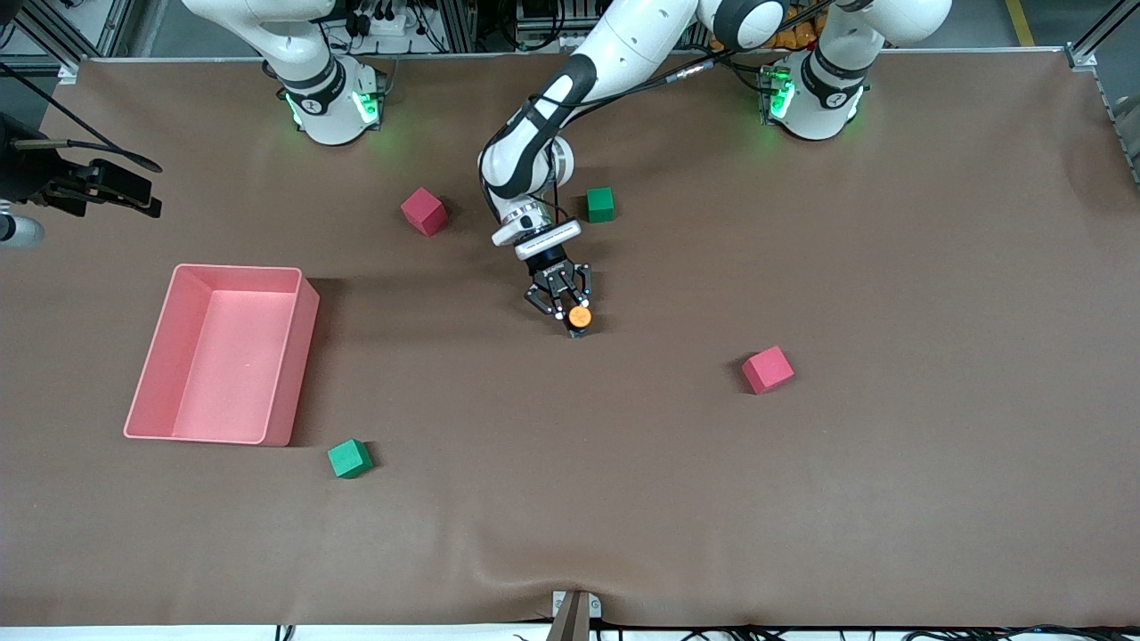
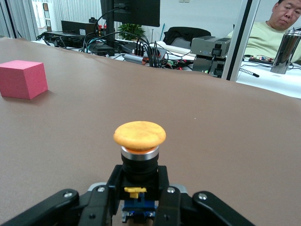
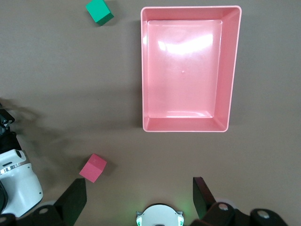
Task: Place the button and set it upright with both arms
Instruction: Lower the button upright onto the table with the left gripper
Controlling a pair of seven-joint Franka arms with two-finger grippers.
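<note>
In the front view the left arm (image 1: 570,98) reaches from its base down to the middle of the table (image 1: 891,490), where the left gripper (image 1: 570,313) pinches the button (image 1: 580,317) low over the brown surface; the orange cap shows between the black fingers, roughly midway between the two ends of the table. A green cube (image 1: 600,204) lies beside the arm's wrist, farther from the camera than the button, and a pink cube (image 1: 424,211) sits toward the right arm's end from it. Another pink cube (image 1: 768,369) lies nearer the camera, toward the left arm's end, well apart from the button. A pink bin (image 1: 223,353) stands toward the right arm's end, with a second green cube (image 1: 349,458) just off its corner, nearer the camera. The right arm (image 1: 294,53) waits, raised above its base. In the left wrist view the fingers (image 2: 101,202) are pressed against the button's (image 2: 139,150) black body on both sides, the cap up and level, a blue and yellow part showing at the base; one pink cube (image 2: 22,79) rests on the table well apart. In the right wrist view the right gripper (image 3: 139,197) hangs high with its fingers (image 3: 73,200) spread wide and nothing between them, looking down on the bin (image 3: 233,70), a green cube (image 3: 99,11) and a pink cube (image 3: 92,167).
</note>
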